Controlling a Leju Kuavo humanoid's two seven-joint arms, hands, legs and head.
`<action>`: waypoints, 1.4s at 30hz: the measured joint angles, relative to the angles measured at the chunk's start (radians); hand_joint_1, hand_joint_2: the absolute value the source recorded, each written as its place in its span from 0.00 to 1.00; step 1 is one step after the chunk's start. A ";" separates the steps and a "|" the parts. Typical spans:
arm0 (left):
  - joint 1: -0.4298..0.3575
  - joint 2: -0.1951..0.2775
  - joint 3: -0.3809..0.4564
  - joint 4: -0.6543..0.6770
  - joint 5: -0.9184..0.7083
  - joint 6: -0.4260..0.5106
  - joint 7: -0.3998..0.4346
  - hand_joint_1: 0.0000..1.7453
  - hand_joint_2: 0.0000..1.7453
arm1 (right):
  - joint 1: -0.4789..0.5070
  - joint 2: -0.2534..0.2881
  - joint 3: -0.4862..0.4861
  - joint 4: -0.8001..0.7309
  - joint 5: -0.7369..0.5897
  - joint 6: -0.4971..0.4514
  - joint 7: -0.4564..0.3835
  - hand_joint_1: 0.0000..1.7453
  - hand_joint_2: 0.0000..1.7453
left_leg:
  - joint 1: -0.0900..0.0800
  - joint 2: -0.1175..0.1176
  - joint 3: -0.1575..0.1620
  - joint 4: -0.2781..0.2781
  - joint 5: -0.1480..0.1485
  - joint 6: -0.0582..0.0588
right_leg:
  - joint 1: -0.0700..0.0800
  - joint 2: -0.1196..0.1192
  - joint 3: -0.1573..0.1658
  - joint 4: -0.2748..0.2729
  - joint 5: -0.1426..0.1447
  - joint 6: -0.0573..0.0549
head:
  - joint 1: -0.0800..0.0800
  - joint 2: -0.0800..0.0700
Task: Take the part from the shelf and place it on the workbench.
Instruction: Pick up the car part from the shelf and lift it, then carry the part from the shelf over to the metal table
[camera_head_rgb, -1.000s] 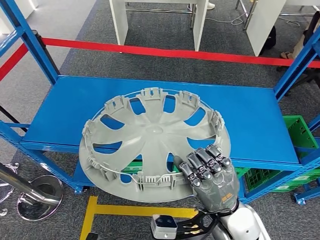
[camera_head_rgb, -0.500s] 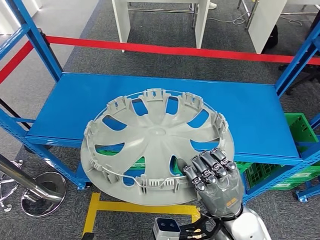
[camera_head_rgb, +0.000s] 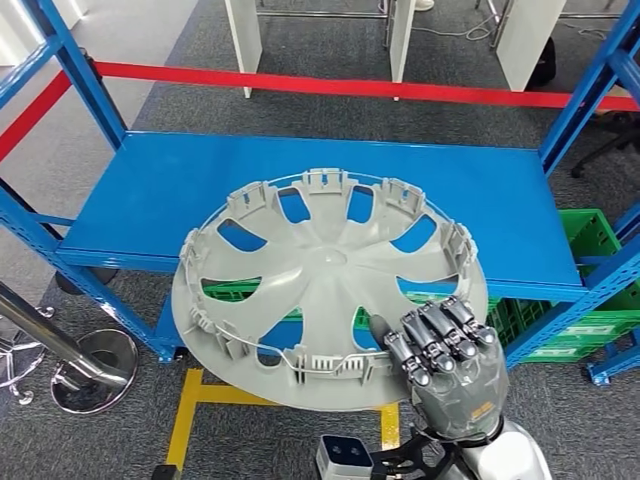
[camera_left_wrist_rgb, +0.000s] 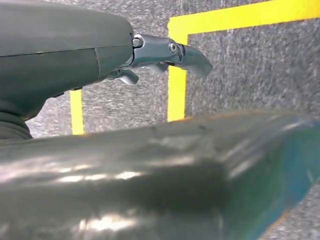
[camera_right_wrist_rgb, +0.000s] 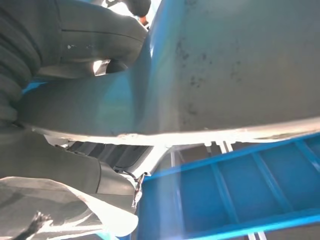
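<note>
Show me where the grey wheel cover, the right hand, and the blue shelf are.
wheel cover (camera_head_rgb: 330, 257), head view, on its centre hub.
right hand (camera_head_rgb: 453, 365), head view, on the back of the hand gripping the cover's near rim.
blue shelf (camera_head_rgb: 143, 190), head view, on a bare part of its deck.

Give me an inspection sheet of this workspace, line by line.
Surface: blue shelf, bare where visible.
Job's things: grey wheel cover, inner side up, far edge over the shelf, near edge past its front.
Clutter: nothing seen on the shelf.
Hands: right hand grips the cover's near rim; left hand hangs over the floor, holding nothing.
Cables: a thin one on the floor by the white tables.
Surroundings: red tape, green crates, yellow floor lines.
</note>
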 joint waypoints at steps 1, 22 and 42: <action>-0.002 0.001 0.003 0.000 0.004 0.000 -0.004 0.00 0.00 | 0.001 0.002 -0.002 -0.006 0.000 0.000 -0.001 1.00 1.00 | -0.003 -0.001 0.014 -0.031 -0.004 0.005 | 0.000 0.000 -0.005 0.000 0.008 0.007 | 0.000 0.000; -0.006 0.019 0.016 0.005 0.028 0.019 -0.002 0.00 0.00 | 0.043 0.027 -0.070 -0.077 0.000 0.000 -0.049 1.00 1.00 | -0.015 0.006 -0.180 0.061 0.034 0.012 | 0.004 -0.005 0.135 -0.060 -0.078 -0.018 | 0.006 0.000; -0.026 0.034 0.005 0.005 0.021 0.026 0.019 0.00 0.00 | 0.089 0.053 -0.132 -0.122 0.000 0.000 -0.095 1.00 1.00 | -0.017 0.008 -0.110 -0.039 0.091 0.060 | 0.000 0.003 -0.059 0.279 -0.157 0.025 | 0.016 0.000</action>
